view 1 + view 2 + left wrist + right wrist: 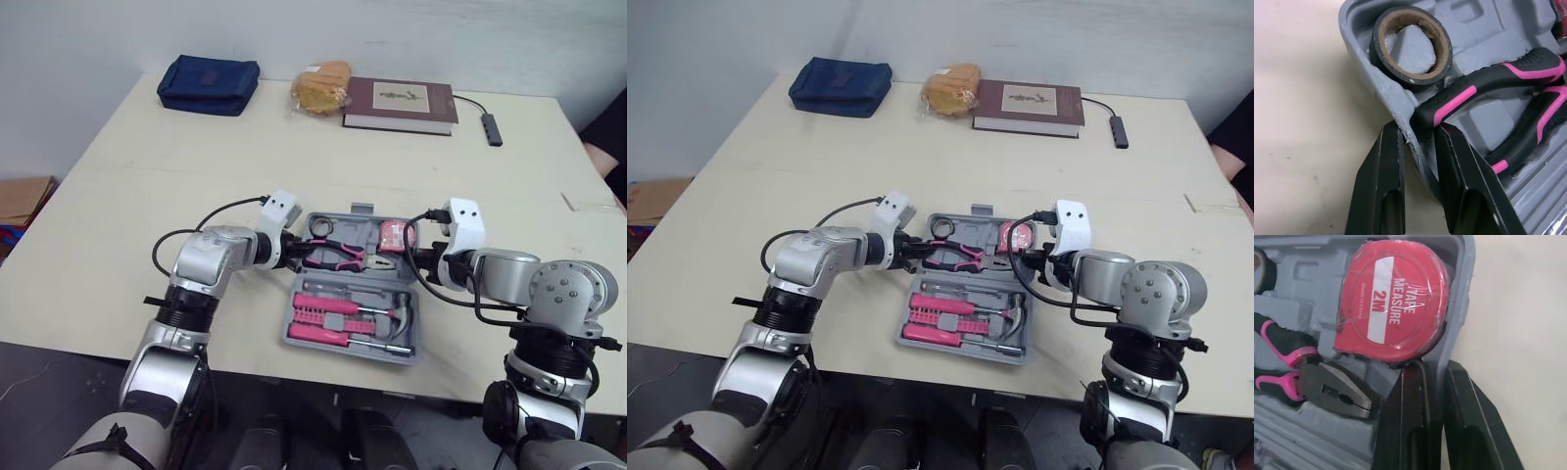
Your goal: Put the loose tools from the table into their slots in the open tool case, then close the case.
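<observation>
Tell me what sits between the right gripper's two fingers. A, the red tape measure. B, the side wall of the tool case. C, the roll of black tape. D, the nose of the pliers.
B: in the right wrist view the right gripper has one finger inside and one outside the wall of the tool case, just beside the tape measure.
</observation>
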`<state>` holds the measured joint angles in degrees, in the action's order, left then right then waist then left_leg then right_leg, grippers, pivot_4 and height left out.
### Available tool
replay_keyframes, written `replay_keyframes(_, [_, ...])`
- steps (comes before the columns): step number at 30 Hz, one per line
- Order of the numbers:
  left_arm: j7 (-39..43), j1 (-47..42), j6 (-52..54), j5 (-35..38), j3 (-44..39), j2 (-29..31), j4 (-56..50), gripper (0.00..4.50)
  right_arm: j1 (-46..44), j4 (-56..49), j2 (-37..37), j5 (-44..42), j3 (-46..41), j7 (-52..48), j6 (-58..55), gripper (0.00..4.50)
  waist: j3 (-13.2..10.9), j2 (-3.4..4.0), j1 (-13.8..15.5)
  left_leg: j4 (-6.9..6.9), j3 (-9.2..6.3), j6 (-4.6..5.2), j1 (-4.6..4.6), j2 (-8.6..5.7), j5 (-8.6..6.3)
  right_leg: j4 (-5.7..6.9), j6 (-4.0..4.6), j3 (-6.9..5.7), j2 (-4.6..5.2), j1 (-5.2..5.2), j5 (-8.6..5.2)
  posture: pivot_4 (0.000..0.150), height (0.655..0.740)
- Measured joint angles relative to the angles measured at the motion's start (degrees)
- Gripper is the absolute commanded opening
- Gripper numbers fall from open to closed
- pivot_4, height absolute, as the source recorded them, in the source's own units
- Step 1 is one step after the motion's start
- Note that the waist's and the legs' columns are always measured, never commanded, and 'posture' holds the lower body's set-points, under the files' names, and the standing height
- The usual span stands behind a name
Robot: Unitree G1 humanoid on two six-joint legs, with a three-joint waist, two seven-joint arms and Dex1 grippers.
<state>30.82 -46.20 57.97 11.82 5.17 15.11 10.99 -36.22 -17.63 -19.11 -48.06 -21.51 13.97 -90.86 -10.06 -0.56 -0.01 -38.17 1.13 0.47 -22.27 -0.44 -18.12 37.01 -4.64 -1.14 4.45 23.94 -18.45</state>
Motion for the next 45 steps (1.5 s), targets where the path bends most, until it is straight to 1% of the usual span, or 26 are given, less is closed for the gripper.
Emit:
replay_keyframes(2, [-0.68,0.09,-3.46,0.02,-1.14,-0.98,0.81,0.3,1.24,-3.23,-1.31,1.37,1.29,-1.68,2.67,0.0,0.0,0.0,0.21,0.0,0.0,0.0,-0.04,-0.03,0.0,-0.03,0.0,-0.02,0.01,0.02,0.0,0.15,0.74])
replay_keyframes(6, [-2.02,0.79,-16.03,-0.16,-2.4,-3.27,3.87,0.3,7.4,-8.09,-6.81,6.13,6.15,-8.27,14.29,0.0,0.0,-0.01,0.21,0.02,0.11,0.02,-0.08,-0.12,-0.01,-0.12,-0.08,0.04,0.02,0.06,0.04,0.15,0.74])
replay_keyframes(8, [-1.93,1.66,-26.35,-1.03,-2.21,-3.66,6.14,0.3,14.23,-9.72,-12.57,12.14,12.32,-13.8,26.88,0.0,-0.01,-0.03,0.29,0.04,0.13,0.03,-0.07,-0.14,-0.01,-0.16,-0.09,0.03,0.0,0.06,0.05,0.15,0.74])
replay_keyframes(10, [-1.44,2.27,-32.1,-1.67,-2.03,-3.69,7.22,0.3,17.54,-9.32,-13.46,16.18,15.22,-16.09,34.3,0.0,-0.02,-0.06,0.32,0.04,0.2,0.04,-0.06,-0.15,0.0,-0.13,-0.12,0.06,-0.01,0.06,0.06,0.15,0.74])
replay_keyframes(12, [-0.44,4.01,-44.45,-4.29,0.15,-3.16,9.43,0.3,26.11,-7.42,-19.06,28.48,21.56,-19.85,55.58,0.0,-0.02,-0.06,0.27,0.05,0.33,0.09,-0.01,-0.21,0.03,-0.13,-0.19,0.18,0.01,0.11,0.1,0.15,0.74])
replay_keyframes(13, [-0.08,4.76,-47.48,-4.83,0.47,-3.03,10.11,0.3,28.01,-6.49,-19.83,31.65,22.82,-20.47,61.01,0.0,-0.03,-0.07,0.21,0.05,0.39,0.09,0.0,-0.22,0.03,-0.13,-0.23,0.24,0.01,0.11,0.12,0.15,0.74])
replay_keyframes(15, [0.97,6.92,-55.32,-6.02,0.75,-2.27,11.1,0.3,32.99,-3.26,-21.72,41.05,25.79,-20.41,75.33,0.0,-0.03,-0.07,0.02,0.05,0.49,0.11,0.08,-0.22,0.04,-0.12,-0.26,0.32,0.01,0.11,0.14,0.15,0.74])
replay_keyframes(18, [2.53,9.37,-62.69,-6.98,1.2,-0.77,11.87,0.3,36.5,-0.2,-22.21,49.65,27.4,-18.91,86.39,0.0,-0.03,-0.08,-0.03,0.03,0.6,0.11,0.19,-0.2,0.04,-0.15,-0.26,0.48,0.01,0.11,0.14,0.15,0.74])
replay_keyframes(22, [3.96,12.9,-70.48,-7.88,2.07,1.49,11.82,0.3,40.08,1.82,-22.15,58.12,28.03,-16.14,94.79,0.0,-0.01,-0.08,0.04,0.04,0.64,0.11,0.39,-0.19,0.04,-0.18,-0.26,0.55,0.02,-0.02,0.14,0.15,0.74])
replay_keyframes(24, [5.54,15.07,-73.57,-7.63,2.08,2.32,11.66,0.87,42.36,2.2,-21.76,62.08,28.09,-14.41,97.8,0.0,-0.01,-0.09,0.06,0.18,0.64,0.14,0.86,-0.16,0.0,-0.4,-0.24,0.54,0.01,-0.51,0.13,0.15,0.74])
replay_keyframes(25, [6.01,15.71,-74.18,-7.49,1.97,2.96,11.71,1.19,43.14,2.38,-21.62,62.95,27.97,-13.85,98.52,0.39,0.0,-0.1,0.05,0.22,0.66,0.15,1.05,-0.15,-0.02,-0.47,-0.24,0.55,0.01,-0.68,0.13,0.15,0.74])
replay_keyframes(27, [7.39,17.19,-75.74,-7.24,0.73,5.41,11.7,2.02,45.91,3.18,-21.34,65.1,26.79,-12.81,100.01,1.14,0.01,-0.12,0.02,0.22,0.65,0.19,1.12,-0.12,-0.05,-0.48,-0.24,0.56,0.01,-0.78,0.13,0.15,0.74])
replay_keyframes(28, [8.0,17.64,-76.33,-6.89,-0.23,6.33,11.7,2.56,47.26,4.76,-21.39,66.16,25.94,-13.13,100.32,1.74,0.03,-0.18,0.27,0.19,0.59,0.23,1.12,-0.12,-0.07,-0.52,-0.24,0.49,0.03,-0.88,0.13,0.15,0.74])
replay_keyframes(29, [8.38,17.81,-76.7,-6.59,-0.79,6.86,11.7,2.97,48.64,5.93,-21.53,66.88,25.53,-13.3,100.38,2.2,0.03,-0.18,0.65,0.15,0.57,0.27,1.11,-0.12,-0.09,-0.55,-0.24,0.46,0.06,-0.9,0.13,0.15,0.74])
replay_keyframes(30, [9.1,17.99,-77.28,-6.3,-1.21,7.76,11.7,3.48,50.3,6.51,-21.69,67.8,25.1,-13.26,100.95,2.75,0.03,-0.18,0.79,0.14,0.59,0.31,1.1,-0.12,-0.12,-0.56,-0.24,0.49,0.07,-0.9,0.13,0.15,0.74])
replay_keyframes(31, [10.76,18.33,-77.85,-5.65,-1.76,9.23,11.7,3.89,52.59,5.26,-22.15,68.82,23.11,-13.37,102.69,3.16,0.04,-0.13,0.77,0.14,0.65,0.36,1.12,-0.12,-0.17,-0.57,-0.25,0.55,0.07,-0.9,0.13,0.15,0.74])
replay_keyframes(32, [11.79,18.6,-78.18,-5.29,-1.97,10.39,11.69,4.35,54.34,4.45,-22.81,69.31,21.72,-13.41,103.57,3.7,0.04,-0.13,0.74,0.15,0.65,0.36,1.13,-0.12,-0.18,-0.58,-0.25,0.55,0.06,-0.9,0.13,0.15,0.74])
replay_keyframes(33, [13.32,19.36,-78.52,-5.0,-2.35,12.3,11.71,4.5,56.91,3.48,-23.66,69.84,19.35,-13.45,105.03,4.04,0.05,-0.13,0.7,0.17,0.65,0.34,1.13,-0.12,-0.2,-0.6,-0.25,0.55,0.04,-0.9,0.13,0.15,0.74])
replay_keyframes(35, [15.83,21.71,-78.25,-4.49,-4.0,16.58,12.83,4.5,63.82,2.06,-25.03,69.98,13.89,-14.02,108.15,4.04,0.05,-0.12,0.5,0.26,0.66,0.32,1.18,-0.05,-0.23,-0.68,-0.24,0.55,-0.01,-0.9,0.12,0.15,0.74])
replay_keyframes(37, [17.45,22.96,-76.8,-3.75,-6.01,18.92,14.74,4.5,68.84,2.05,-24.97,69.81,10.71,-15.46,109.94,4.04,0.02,-0.2,0.11,0.26,0.65,0.4,1.18,-0.02,-0.28,-0.68,-0.23,0.52,-0.02,-0.92,0.12,0.15,0.74])
replay_keyframes(40, [19.09,22.67,-74.24,-2.34,-6.41,19.03,14.76,4.5,72.23,0.88,-23.05,65.51,8.18,-18.56,111.28,4.04,0.02,-0.21,-0.08,0.23,0.6,0.71,1.45,-0.01,-0.47,-0.72,-0.26,0.51,0.03,-1.28,0.14,0.15,0.74])
replay_keyframes(41, [19.6,22.17,-72.88,-1.86,-6.41,18.81,14.79,4.5,73.57,-0.39,-22.51,62.0,7.47,-20.51,111.15,4.04,0.01,-0.2,0.04,0.23,0.57,0.75,1.56,-0.01,-0.52,-0.74,-0.26,0.5,0.04,-1.38,0.14,0.15,0.74])
replay_keyframes(42, [20.16,21.18,-71.06,-1.19,-6.41,18.56,14.82,3.98,75.08,-1.98,-21.98,56.94,7.03,-23.28,110.66,3.54,0.0,-0.21,0.14,0.24,0.53,0.75,1.61,0.0,-0.55,-0.78,-0.25,0.46,0.04,-1.46,0.14,0.15,0.74])
replay_keyframes(43, [20.59,19.74,-69.3,-0.5,-6.43,18.09,14.85,3.66,76.19,-4.13,-21.21,51.81,6.87,-25.97,109.82,3.19,-0.01,-0.22,0.16,0.24,0.47,0.74,1.61,0.02,-0.55,-0.81,-0.25,0.41,0.03,-1.49,0.13,0.15,0.74])
replay_keyframes(44, [20.84,17.83,-67.72,0.17,-6.46,17.03,14.83,3.17,76.7,-6.67,-20.53,46.23,6.88,-28.75,108.02,2.69,0.0,-0.24,0.06,0.23,0.48,0.75,1.61,0.02,-0.56,-0.82,-0.25,0.42,0.04,-1.51,0.14,0.15,0.74])
replay_keyframes(45, [21.16,15.95,-66.41,0.5,-6.32,15.97,14.82,2.73,76.82,-8.66,-20.43,42.41,6.92,-30.94,106.26,2.18,0.0,-0.24,0.01,0.22,0.49,0.76,1.61,0.02,-0.57,-0.83,-0.26,0.44,0.04,-1.52,0.14,0.15,0.74])
